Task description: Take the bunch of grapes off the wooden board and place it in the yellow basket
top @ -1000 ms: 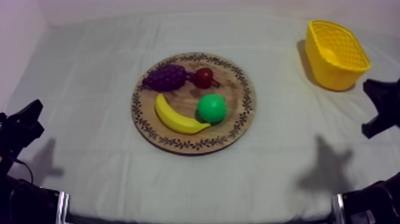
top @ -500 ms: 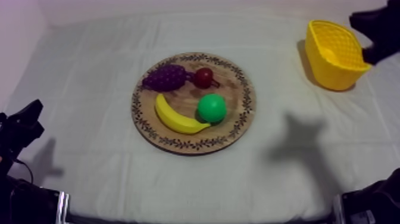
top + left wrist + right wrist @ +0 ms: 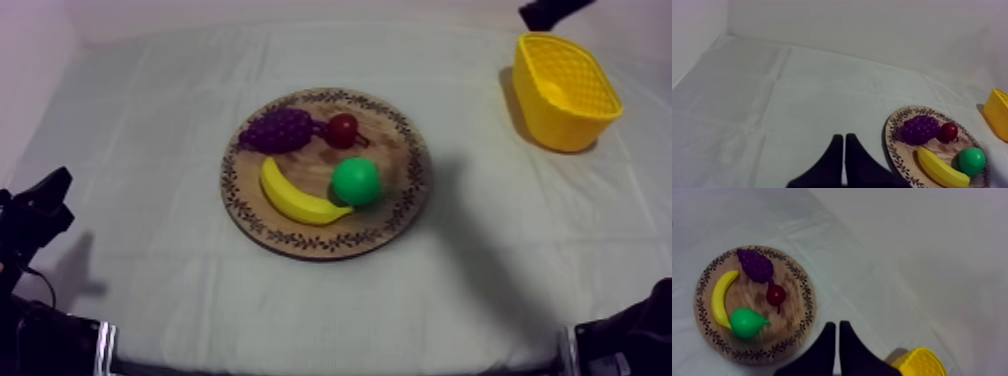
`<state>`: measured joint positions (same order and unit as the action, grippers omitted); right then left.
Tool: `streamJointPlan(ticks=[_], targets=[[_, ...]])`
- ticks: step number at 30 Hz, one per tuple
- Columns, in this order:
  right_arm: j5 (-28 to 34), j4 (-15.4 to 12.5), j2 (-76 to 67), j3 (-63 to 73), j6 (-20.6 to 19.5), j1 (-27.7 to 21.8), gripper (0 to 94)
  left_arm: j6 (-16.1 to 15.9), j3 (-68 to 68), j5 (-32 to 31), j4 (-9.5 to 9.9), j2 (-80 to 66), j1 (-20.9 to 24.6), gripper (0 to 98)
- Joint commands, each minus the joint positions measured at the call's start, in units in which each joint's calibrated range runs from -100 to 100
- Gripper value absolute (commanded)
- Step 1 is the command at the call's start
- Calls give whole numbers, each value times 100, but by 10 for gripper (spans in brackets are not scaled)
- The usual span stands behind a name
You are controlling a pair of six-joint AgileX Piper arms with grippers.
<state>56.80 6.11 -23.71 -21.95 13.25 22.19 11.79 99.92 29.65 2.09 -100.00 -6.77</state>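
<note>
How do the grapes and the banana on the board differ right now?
The grapes are purple and knobbly; the banana is yellow and smooth. The grapes form a plump oval next to the small red fruit; the banana is a long curve beside the pear. Both lie on the board.

Left hand (image 3: 843, 135) and right hand (image 3: 836, 323) are both closed.

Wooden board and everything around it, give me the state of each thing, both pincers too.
wooden board: flat on the cloth, holding four fruits.
bunch of grapes: lying on the board, ungripped.
small red fruit: on the board, beside the grapes.
banana: lying on the board.
pear: on the board.
yellow basket: upright, empty.
left pincer: shut on nothing.
right pincer: shut on nothing, high over the cloth.
</note>
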Motion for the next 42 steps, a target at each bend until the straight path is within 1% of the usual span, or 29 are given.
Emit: streamJointPlan(ticks=[1,11,16,23,31,36,42], targets=[[229,-35,576,581,74,81,6,0,-3,1,-2,0,0,1],[1512,-194,2376,2663,527,392,6,0,-3,1,-2,0,0,1],[2009,-217,3287,3741,627,523,6,0,-3,1,-2,0,0,1],[2868,-303,4607,5329,799,654,6,0,-3,1,-2,0,0,1],[3838,-553,5966,6945,863,727,17,0,-3,1,-2,0,0,1],[4071,-578,6517,7614,857,758,31,0,-3,1,-2,0,0,1],[4125,-527,6941,7850,856,804,100,0,-3,1,-2,0,0,1]])
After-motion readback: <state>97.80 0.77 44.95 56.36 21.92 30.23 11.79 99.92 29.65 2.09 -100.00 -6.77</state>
